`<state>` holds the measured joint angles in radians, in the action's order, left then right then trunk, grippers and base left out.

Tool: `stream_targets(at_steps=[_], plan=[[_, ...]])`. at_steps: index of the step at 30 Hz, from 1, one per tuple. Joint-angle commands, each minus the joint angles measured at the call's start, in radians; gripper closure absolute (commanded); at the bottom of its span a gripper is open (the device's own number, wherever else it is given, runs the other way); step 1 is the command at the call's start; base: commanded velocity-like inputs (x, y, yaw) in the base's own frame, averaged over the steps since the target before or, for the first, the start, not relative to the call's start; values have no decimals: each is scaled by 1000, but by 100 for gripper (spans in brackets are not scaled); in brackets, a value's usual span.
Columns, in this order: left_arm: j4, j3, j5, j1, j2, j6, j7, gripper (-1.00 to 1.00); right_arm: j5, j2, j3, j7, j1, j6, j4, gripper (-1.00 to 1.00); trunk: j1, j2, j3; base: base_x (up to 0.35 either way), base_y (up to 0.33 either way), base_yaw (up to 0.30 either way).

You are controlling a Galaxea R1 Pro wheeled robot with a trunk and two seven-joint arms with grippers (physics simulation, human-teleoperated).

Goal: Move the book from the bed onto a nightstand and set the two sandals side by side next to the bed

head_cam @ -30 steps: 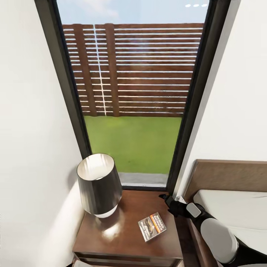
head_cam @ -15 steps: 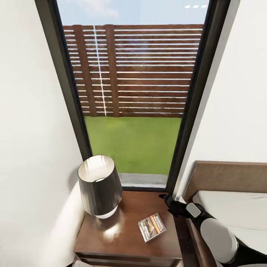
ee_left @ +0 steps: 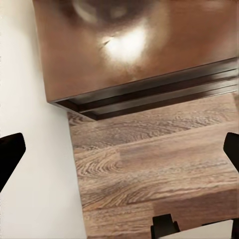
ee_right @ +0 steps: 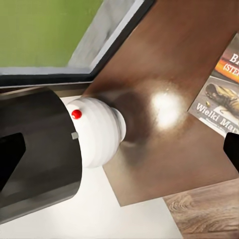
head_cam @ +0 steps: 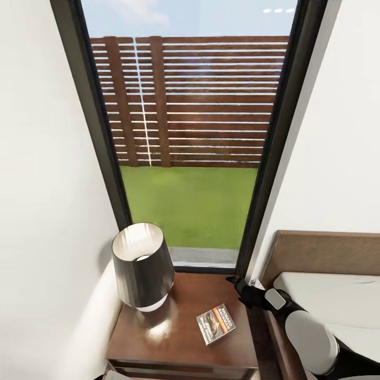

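The book point(head_cam: 216, 323), a thin paperback with an orange band, lies flat on the right part of the nightstand point(head_cam: 179, 338), and its corner shows in the right wrist view point(ee_right: 219, 94). My right gripper point(head_cam: 237, 285) hovers above the nightstand's back right corner, beside the bed point(head_cam: 332, 295). It is open point(ee_right: 119, 154) with nothing between its fingers. My left gripper point(ee_left: 119, 154) is open too, low in front of the nightstand point(ee_left: 124, 59), over the plank floor. The sandals are out of view.
A table lamp point(head_cam: 141, 264) with a dark shade stands on the nightstand's left half and looms close in the right wrist view point(ee_right: 40, 149). A tall dark-framed window point(head_cam: 190, 132) is behind, with white walls either side. The brown headboard point(head_cam: 327, 250) rises at right.
The head view has crept very slightly. The book, lamp and right arm keep their places.
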<state>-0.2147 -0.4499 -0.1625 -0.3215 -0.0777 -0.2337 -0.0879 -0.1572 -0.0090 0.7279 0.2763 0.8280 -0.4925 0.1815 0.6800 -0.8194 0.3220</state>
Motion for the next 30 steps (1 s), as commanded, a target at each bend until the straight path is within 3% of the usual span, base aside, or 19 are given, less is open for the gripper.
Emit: stream_targets(at_steps=[1, 30], plan=[[0, -9, -9, -1, -1, -3, -4, -100, -10, 0, -2, -1, 0, -6, 1, -100, -4, 6, -2, 0, 0, 0], [0, -9, -9, -1, -1, -4, -4, -100, -10, 1, -2, -2, 0, -6, 1, -100, -115, 209, -93, 0, 0, 0]])
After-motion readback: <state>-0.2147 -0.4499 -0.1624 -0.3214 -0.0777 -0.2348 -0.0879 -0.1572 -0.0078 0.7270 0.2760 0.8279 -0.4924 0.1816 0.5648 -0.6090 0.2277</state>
